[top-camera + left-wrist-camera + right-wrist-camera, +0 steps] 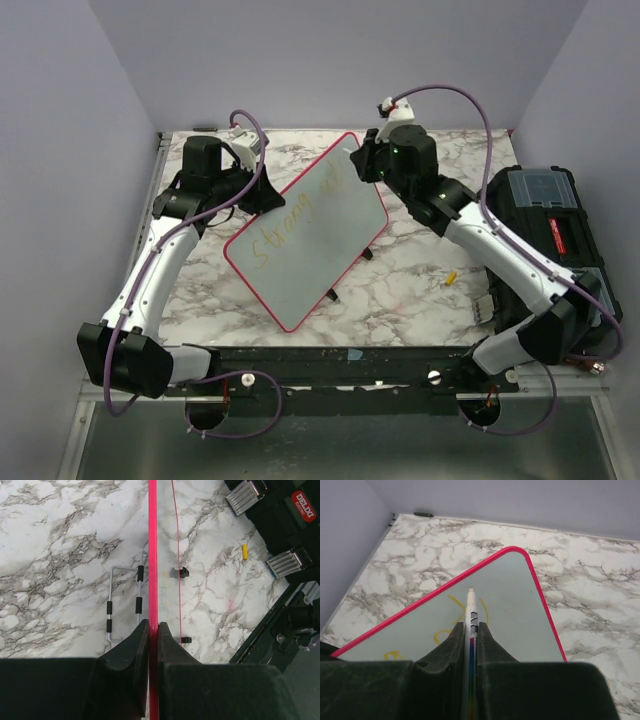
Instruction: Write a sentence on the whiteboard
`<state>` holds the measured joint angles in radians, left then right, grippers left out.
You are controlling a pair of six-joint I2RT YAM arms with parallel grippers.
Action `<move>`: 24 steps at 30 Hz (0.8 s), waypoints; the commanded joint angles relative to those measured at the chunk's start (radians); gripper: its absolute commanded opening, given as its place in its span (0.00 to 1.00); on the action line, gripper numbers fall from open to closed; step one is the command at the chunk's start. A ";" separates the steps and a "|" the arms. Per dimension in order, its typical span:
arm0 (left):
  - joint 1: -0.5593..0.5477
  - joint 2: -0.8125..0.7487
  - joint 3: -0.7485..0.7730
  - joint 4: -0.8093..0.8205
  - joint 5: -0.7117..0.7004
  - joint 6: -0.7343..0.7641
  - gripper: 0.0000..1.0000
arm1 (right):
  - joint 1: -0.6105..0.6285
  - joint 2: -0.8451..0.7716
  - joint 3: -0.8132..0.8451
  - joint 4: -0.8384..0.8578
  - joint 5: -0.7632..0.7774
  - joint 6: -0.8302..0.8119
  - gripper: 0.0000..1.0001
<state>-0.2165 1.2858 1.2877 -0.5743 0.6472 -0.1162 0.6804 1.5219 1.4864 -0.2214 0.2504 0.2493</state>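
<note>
The whiteboard (pixel 330 245), pale with a pink-red rim, stands tilted on the marble table, its small black feet (pixel 368 254) down on the right edge. Yellow handwriting of the sentence (pixel 285 228) runs along its upper half. My left gripper (pixel 262 195) is shut on the board's left rim; in the left wrist view the rim (pixel 153 555) shows edge-on between the fingers (pixel 153 627). My right gripper (pixel 358 165) is shut on a white marker (pixel 471 607), whose tip sits at the board (pixel 520 620) near its far corner, over yellow strokes (pixel 451 602).
A black toolbox (pixel 545 215) stands at the table's right side, close to the right arm. A small yellow cap (pixel 451 278) lies on the marble before it. A wire stand (pixel 124 605) lies under the board's left side. Grey walls close in the table.
</note>
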 commanded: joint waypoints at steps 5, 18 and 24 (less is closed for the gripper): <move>-0.008 -0.040 -0.018 0.015 0.004 0.056 0.00 | 0.002 -0.222 -0.130 -0.059 -0.018 0.090 0.01; -0.009 -0.070 -0.050 0.043 -0.020 0.066 0.00 | 0.002 -0.304 -0.294 -0.063 -0.100 0.142 0.01; -0.011 -0.068 -0.050 0.044 -0.029 0.062 0.00 | 0.002 -0.312 -0.342 -0.056 -0.174 0.149 0.01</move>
<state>-0.2176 1.2366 1.2495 -0.5613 0.6437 -0.1158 0.6804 1.2339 1.1713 -0.2752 0.1555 0.3851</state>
